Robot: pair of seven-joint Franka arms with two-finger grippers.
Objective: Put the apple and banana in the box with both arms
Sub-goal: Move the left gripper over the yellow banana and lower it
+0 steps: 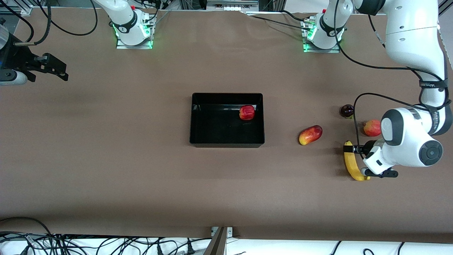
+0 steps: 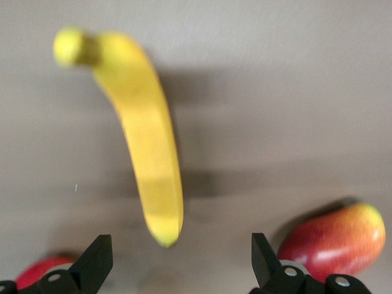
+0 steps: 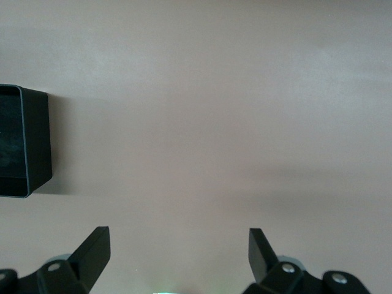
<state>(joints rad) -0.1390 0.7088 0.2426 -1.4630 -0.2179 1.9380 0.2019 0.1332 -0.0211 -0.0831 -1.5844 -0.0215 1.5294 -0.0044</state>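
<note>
The deep-red apple (image 1: 247,112) lies inside the black box (image 1: 226,144), in the corner toward the left arm's end and the arms' bases. The yellow banana (image 1: 351,163) lies on the table at the left arm's end; it also shows in the left wrist view (image 2: 147,141). My left gripper (image 1: 364,161) is open and empty over the banana, whose one end lies just ahead of the gap between the fingers (image 2: 180,260). My right gripper (image 1: 58,69) is open and empty over bare table at the right arm's end, and its wrist view (image 3: 177,251) shows a corner of the box (image 3: 24,144).
An elongated red-and-yellow fruit (image 1: 310,135) lies between the box and the banana and shows in the left wrist view (image 2: 337,240). A pink-red round fruit (image 1: 372,128) and a dark round fruit (image 1: 347,111) lie farther from the front camera than the banana.
</note>
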